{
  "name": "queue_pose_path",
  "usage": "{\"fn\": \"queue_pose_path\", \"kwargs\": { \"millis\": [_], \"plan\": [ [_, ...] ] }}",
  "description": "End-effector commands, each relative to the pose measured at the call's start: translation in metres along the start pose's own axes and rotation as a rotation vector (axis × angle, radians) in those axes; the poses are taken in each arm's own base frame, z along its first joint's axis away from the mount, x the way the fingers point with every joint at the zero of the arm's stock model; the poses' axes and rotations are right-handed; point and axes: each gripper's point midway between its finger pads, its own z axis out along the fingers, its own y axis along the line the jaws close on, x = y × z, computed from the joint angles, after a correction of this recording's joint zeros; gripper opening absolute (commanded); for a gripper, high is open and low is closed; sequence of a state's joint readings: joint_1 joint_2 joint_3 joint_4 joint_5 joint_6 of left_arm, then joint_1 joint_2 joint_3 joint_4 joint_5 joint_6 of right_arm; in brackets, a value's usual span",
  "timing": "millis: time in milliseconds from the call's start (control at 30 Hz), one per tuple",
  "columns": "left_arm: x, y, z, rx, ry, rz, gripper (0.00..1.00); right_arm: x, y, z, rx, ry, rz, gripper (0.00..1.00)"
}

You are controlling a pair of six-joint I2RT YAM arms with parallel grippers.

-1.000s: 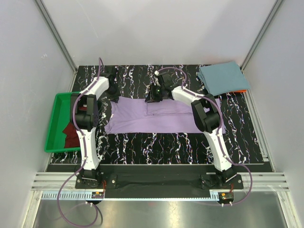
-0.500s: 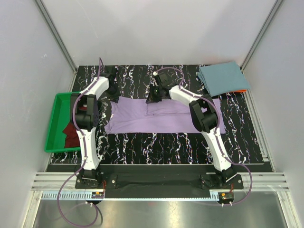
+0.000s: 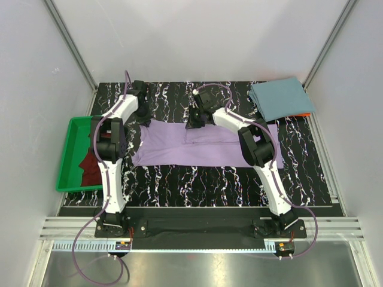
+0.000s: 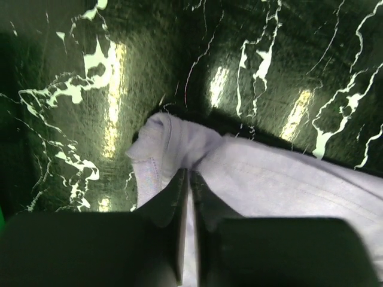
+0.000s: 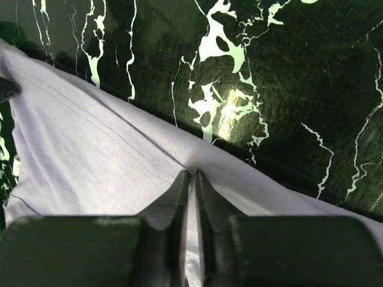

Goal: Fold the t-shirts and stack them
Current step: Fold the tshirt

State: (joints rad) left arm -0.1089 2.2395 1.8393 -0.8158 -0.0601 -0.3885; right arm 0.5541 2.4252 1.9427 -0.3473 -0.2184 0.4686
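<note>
The lavender t-shirt (image 3: 197, 144) lies flat across the middle of the black marbled table. My left gripper (image 3: 143, 118) is shut on its far left corner; the left wrist view shows the cloth (image 4: 269, 185) pinched between the jaws (image 4: 188, 174). My right gripper (image 3: 191, 122) is shut on the shirt's far edge near the middle, with cloth (image 5: 90, 149) pinched at the jaws (image 5: 191, 176). The teal-blue t-shirt (image 3: 278, 98) lies folded at the far right corner. The maroon t-shirt (image 3: 90, 168) lies crumpled in the green tray (image 3: 70, 149) at the left.
An orange object (image 3: 304, 113) peeks out from under the teal-blue shirt. White walls and metal rails enclose the table on three sides. The arm bases stand at the near edge.
The left gripper has drawn the shirt's far left corner a little further away from the bases; the right gripper came down and shut on the far edge. The shirt lies a bit flatter.
</note>
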Motion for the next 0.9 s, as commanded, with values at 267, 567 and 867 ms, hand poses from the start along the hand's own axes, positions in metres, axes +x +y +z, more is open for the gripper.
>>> {"fn": "queue_pose_path", "kwargs": {
  "millis": [267,567,867],
  "plan": [
    [-0.034,0.006,-0.082,-0.006,-0.184,0.013,0.44,-0.04,0.039,-0.071,-0.045,-0.118,-0.041,0.34],
    [0.065,-0.024,-0.092,0.091,-0.096,0.044,0.39,-0.031,0.016,-0.112,0.032,-0.103,-0.031,0.34],
    [0.128,-0.005,-0.027,-0.035,0.066,0.031,0.35,-0.025,0.003,-0.174,0.024,-0.166,0.013,0.34]
  ]
}}
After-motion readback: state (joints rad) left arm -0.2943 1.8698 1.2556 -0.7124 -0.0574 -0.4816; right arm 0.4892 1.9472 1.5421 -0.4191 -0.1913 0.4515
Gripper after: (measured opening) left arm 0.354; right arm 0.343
